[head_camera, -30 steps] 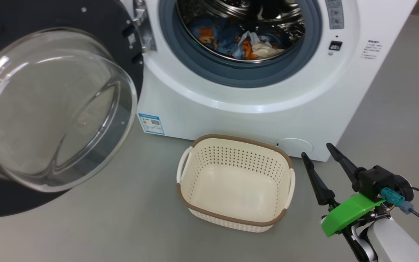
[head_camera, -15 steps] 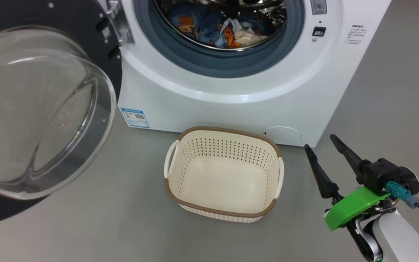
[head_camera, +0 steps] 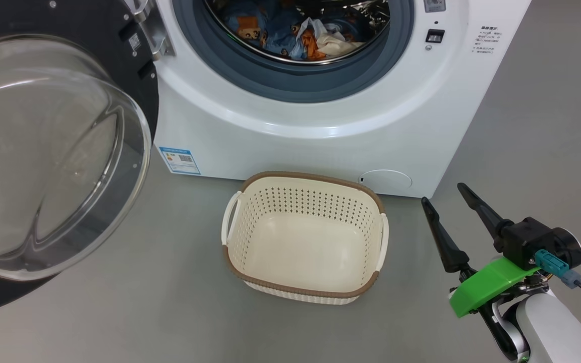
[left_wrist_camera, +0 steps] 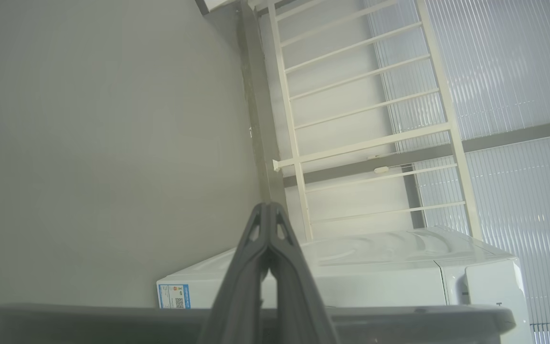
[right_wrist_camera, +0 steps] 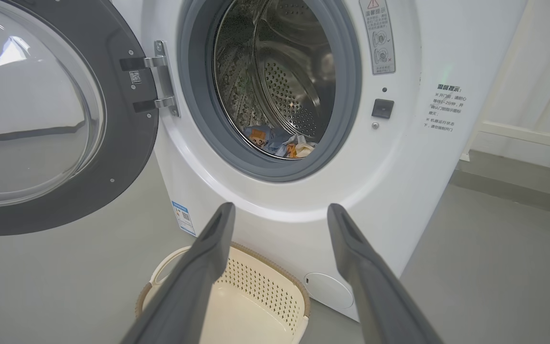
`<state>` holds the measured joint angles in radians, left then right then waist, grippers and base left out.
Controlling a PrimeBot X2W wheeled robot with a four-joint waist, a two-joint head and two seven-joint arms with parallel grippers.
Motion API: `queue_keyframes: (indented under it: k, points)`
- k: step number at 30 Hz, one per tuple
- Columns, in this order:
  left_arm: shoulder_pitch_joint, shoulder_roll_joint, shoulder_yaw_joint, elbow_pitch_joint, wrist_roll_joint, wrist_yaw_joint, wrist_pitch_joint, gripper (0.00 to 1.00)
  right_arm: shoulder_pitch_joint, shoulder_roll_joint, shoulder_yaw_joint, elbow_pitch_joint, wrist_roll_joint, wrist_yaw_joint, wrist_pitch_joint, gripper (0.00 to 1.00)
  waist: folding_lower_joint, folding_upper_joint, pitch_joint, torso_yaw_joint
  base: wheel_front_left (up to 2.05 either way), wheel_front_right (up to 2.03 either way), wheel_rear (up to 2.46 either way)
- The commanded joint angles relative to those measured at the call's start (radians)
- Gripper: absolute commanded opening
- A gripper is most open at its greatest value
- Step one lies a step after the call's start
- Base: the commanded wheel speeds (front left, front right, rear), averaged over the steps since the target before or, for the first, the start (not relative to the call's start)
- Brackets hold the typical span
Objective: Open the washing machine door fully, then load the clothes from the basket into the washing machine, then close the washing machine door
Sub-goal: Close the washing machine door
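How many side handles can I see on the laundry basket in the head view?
2. On the basket, the left handle is on its left side and the right handle is on its right side. None seems hidden.

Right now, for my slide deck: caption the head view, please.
Clothes lie in the washing machine, the basket sits empty before it, the door hangs open, right claw open nearby.

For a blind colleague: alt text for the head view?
An empty cream basket sits on the floor before a white washing machine, its door wide open at left, clothes inside. The open right gripper hovers at lower right.
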<state>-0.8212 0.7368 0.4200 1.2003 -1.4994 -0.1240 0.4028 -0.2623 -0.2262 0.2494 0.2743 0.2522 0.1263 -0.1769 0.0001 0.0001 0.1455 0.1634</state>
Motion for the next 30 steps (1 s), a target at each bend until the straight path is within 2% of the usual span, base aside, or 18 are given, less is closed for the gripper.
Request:
queue_keyframes:
  k: [1,14,30]
  points:
    - [0.013,0.065,-0.005,-0.027,0.018,-0.007,0.03,0.0,0.002,-0.001,0.011,-0.025,-0.007,0.004,0.004,1.0,-0.0001,-0.0001,-0.005,0.002,0.0,0.0,0.0]
    - [0.071,0.037,-0.073,-0.136,0.02,-0.007,0.252,0.0,0.009,0.004,0.019,-0.009,0.006,0.004,-0.004,1.0,-0.0001,-0.0001,-0.03,0.016,0.0,0.0,0.0]
    - [0.199,0.007,-0.152,-0.336,-0.009,-0.007,0.53,0.0,0.035,0.015,0.057,0.073,0.076,0.004,-0.058,1.0,-0.0001,-0.0001,-0.138,0.03,0.0,0.0,0.0]
